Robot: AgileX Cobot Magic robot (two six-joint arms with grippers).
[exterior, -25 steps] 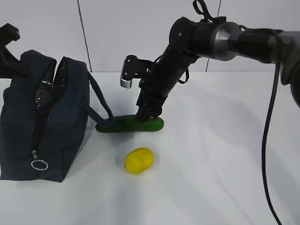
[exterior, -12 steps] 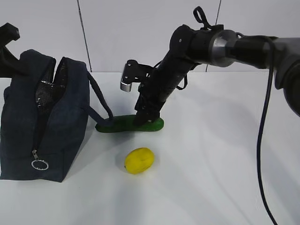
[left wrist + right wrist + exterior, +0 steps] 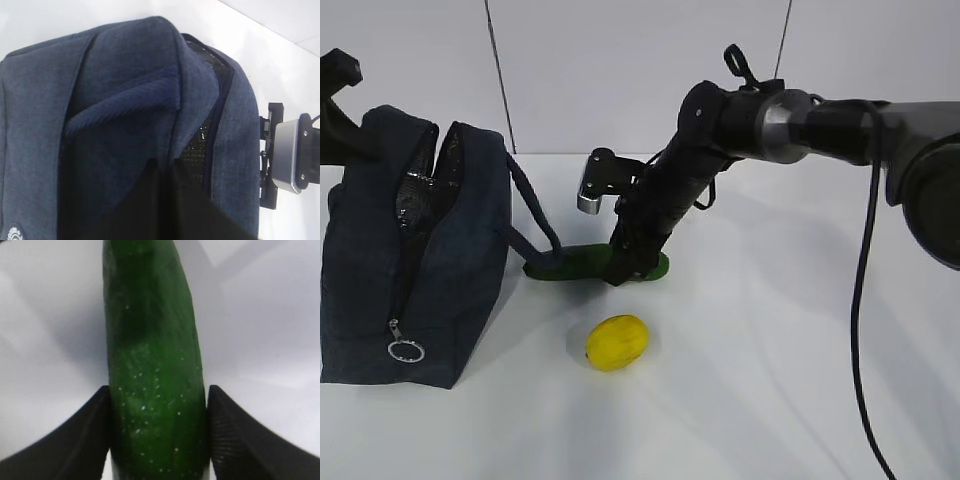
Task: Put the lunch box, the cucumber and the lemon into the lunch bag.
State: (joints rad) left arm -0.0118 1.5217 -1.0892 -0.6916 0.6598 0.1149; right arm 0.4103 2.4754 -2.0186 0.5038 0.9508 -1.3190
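Observation:
The dark navy lunch bag (image 3: 430, 270) stands at the left with its top zipper open, showing glossy black lining; it fills the left wrist view (image 3: 115, 100). My left gripper (image 3: 338, 105) is at the bag's upper left edge, shut on the fabric (image 3: 170, 200). The dark green cucumber (image 3: 570, 266) lies on the table beside the bag's handle (image 3: 535, 225). My right gripper (image 3: 630, 270) has come down over its right end, and both fingers are closing on the cucumber's (image 3: 152, 365) sides (image 3: 158, 390). The yellow lemon (image 3: 617, 342) lies nearer the front. The lunch box is out of view.
The silver zipper pull ring (image 3: 405, 351) hangs low on the bag's front end. White table (image 3: 790, 360) stretches to the right of the lemon. The right arm's wrist camera (image 3: 290, 155) shows past the bag's far side.
The right arm has lowered, bringing its gripper down around the cucumber's right end. The bag, lemon and left arm have stayed put.

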